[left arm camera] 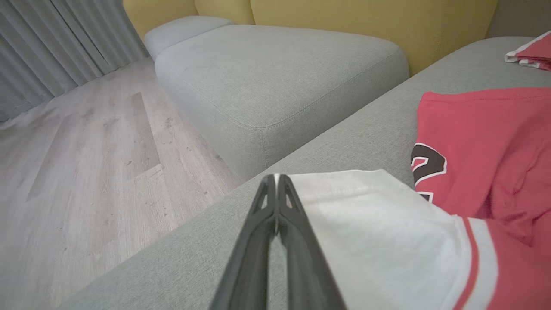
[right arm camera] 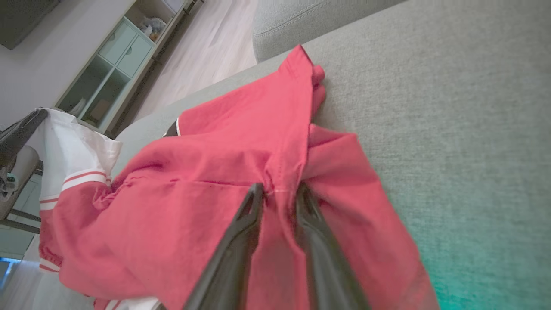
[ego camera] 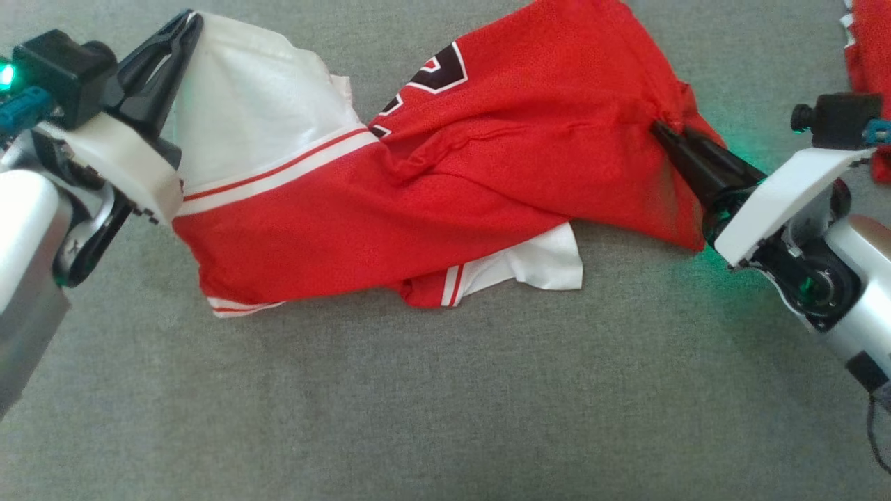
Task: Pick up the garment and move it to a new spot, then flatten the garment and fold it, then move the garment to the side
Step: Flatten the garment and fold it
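The garment (ego camera: 445, 174) is a red jersey with white sleeves, red-and-white stripes and a black number, stretched across the grey couch surface between both arms. My left gripper (ego camera: 186, 22) is shut on the white sleeve's corner at the upper left; in the left wrist view the fingertips (left arm camera: 275, 178) pinch the white hem of the garment (left arm camera: 473, 172). At the jersey's right side my right gripper (ego camera: 660, 129) is closing on a bunched red fold; the right wrist view has that gripper (right arm camera: 277, 189) around the red cloth (right arm camera: 215, 193) at a seam. A white sleeve pokes out below the middle.
Another red-and-white cloth (ego camera: 866, 49) lies at the upper right edge. The grey cushion (ego camera: 445, 403) spreads wide in front of the jersey. Left of the couch are a grey ottoman (left arm camera: 275, 73), wooden floor (left arm camera: 86, 163) and curtains.
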